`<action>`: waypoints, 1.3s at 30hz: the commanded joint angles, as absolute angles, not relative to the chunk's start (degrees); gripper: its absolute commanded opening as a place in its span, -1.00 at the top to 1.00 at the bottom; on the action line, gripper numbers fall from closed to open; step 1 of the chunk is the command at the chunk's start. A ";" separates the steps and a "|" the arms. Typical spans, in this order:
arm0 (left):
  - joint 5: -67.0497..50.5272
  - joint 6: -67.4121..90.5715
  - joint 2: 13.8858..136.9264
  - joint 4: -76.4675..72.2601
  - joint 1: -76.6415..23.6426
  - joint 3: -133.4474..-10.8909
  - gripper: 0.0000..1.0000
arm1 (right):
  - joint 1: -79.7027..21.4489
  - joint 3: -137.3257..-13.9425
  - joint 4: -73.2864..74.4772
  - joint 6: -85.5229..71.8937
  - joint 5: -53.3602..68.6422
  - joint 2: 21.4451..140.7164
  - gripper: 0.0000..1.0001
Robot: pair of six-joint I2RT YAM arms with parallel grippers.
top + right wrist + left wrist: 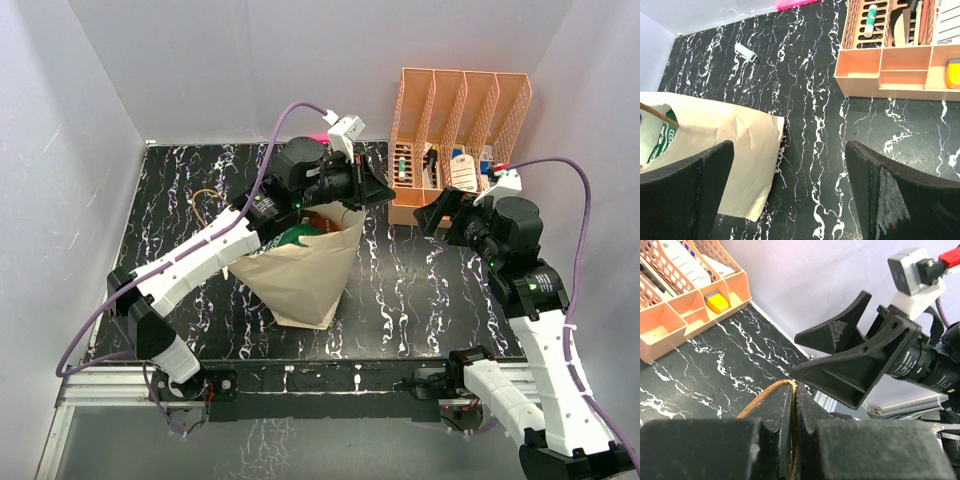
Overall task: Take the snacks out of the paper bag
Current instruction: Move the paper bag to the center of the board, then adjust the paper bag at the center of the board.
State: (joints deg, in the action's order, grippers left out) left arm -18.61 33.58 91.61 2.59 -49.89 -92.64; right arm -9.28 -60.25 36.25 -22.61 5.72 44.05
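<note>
The tan paper bag (300,275) stands mid-table with its mouth facing up. It also shows in the right wrist view (725,145). A dark green snack packet (297,237) shows in the mouth, with a red-brown edge (318,214) behind it. The green packet also shows in the right wrist view (664,139). My left gripper (372,190) is above the mouth, shut on the bag's brown cord handle (762,396). Its fingertips (807,400) pinch the cord. My right gripper (440,212) is open and empty, right of the bag and above the table (790,190).
The orange divided rack (462,110) with small bottles and white boxes stands at the back right. A tiny white item (745,52) lies near the back wall. A second cord loop (205,205) lies on the table left of the bag.
</note>
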 commanded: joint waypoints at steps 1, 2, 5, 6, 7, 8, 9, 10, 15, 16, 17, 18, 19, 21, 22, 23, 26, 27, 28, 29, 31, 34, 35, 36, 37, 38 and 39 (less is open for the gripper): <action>-17.78 32.16 91.01 -3.34 -50.16 -97.55 0.99 | -9.48 -59.74 34.54 -22.76 4.67 43.19 -0.96; -17.69 31.85 90.94 -2.75 -50.18 -97.47 0.88 | -9.44 -59.70 34.56 -22.76 4.58 43.31 -0.96; -16.83 29.76 89.07 -1.03 -50.12 -95.87 0.52 | -9.44 -59.72 34.54 -22.81 4.42 43.54 -0.96; -15.99 28.79 87.57 -0.49 -50.13 -94.95 0.39 | -9.49 -59.68 34.54 -22.71 4.37 43.58 -0.96; -14.93 28.03 86.11 0.07 -50.15 -94.02 0.25 | -9.49 -59.70 34.57 -22.68 4.27 43.59 -0.96; -13.86 27.07 84.70 0.80 -50.14 -93.36 0.08 | -9.48 -59.61 34.55 -22.68 4.28 43.59 -0.96; -13.06 25.97 83.25 1.85 -50.11 -92.99 -0.07 | -9.47 -59.53 34.56 -22.72 4.35 43.52 -0.96; -12.30 24.92 81.82 3.22 -50.14 -92.91 -0.21 | -9.45 -59.47 34.59 -22.66 4.61 43.45 -0.96; -5.48 19.57 74.59 13.92 -50.05 -95.01 -0.72 | -9.49 -58.84 34.68 -22.55 7.78 44.26 -0.96; -3.55 18.48 73.42 16.68 -50.09 -95.68 -0.77 | -9.48 -58.68 34.58 -22.69 8.33 44.40 -0.96; -1.53 17.40 72.02 19.84 -50.06 -96.52 -0.78 | -9.45 -58.56 34.50 -22.85 8.98 44.53 -0.96; 1.17 16.38 70.75 23.09 -50.07 -96.92 -0.79 | -9.48 -58.54 34.46 -22.85 9.87 44.67 -0.96; 4.42 15.56 69.40 26.74 -50.09 -96.97 -0.79 | -9.48 -58.59 34.45 -22.85 10.57 44.73 -0.95; 13.35 14.48 66.48 34.52 -50.09 -95.88 -0.85 | -9.45 -58.47 34.35 -23.17 11.06 44.75 -0.96; 17.86 14.20 65.21 37.63 -50.10 -94.92 -0.89 | -9.41 -58.26 34.10 -23.35 11.13 44.66 -0.96; 21.73 14.28 64.42 40.10 -50.10 -94.38 -0.91 | -9.48 -58.04 33.79 -23.44 11.34 44.57 -0.96; 19.01 14.60 63.01 40.14 -50.11 -91.74 -0.90 | -9.45 -57.09 31.97 -23.41 13.96 44.64 -0.96; 17.16 15.14 63.06 39.11 -50.04 -91.18 -0.89 | -9.44 -56.88 31.26 -23.13 15.99 44.97 -0.96; 16.43 15.97 63.41 39.05 -50.08 -91.22 -0.88 | -9.49 -57.10 30.62 -22.78 18.59 45.58 -0.96; 17.96 16.98 63.71 39.76 -50.10 -91.88 -0.87 | -9.47 -57.61 30.16 -22.62 21.55 46.32 -0.96; 23.92 18.11 63.45 40.83 -50.09 -92.21 -0.91 | -9.48 -59.00 29.56 -23.55 27.66 48.27 -0.96; 26.44 17.02 62.26 40.38 -50.09 -91.61 -0.96 | -9.47 -58.38 23.64 -26.62 40.35 49.06 -0.96; 26.91 16.82 62.36 40.91 -50.10 -91.91 -0.96 | -9.42 -57.25 20.03 -28.88 44.09 48.92 -0.96; 27.80 17.02 62.58 41.63 -50.09 -92.32 -0.96 | -9.47 -55.98 16.23 -31.59 47.48 48.58 -0.96; 29.00 17.30 62.70 42.46 -50.09 -92.52 -0.96 | -9.53 -54.82 11.83 -34.85 49.70 48.31 -0.96; 30.58 17.71 62.69 43.10 -50.10 -92.44 -0.96 | -9.76 -53.76 7.75 -37.78 50.95 47.92 -0.96; 32.56 18.36 62.48 43.77 -50.08 -92.19 -0.97 | -10.26 -52.95 4.39 -40.55 51.15 47.50 -0.96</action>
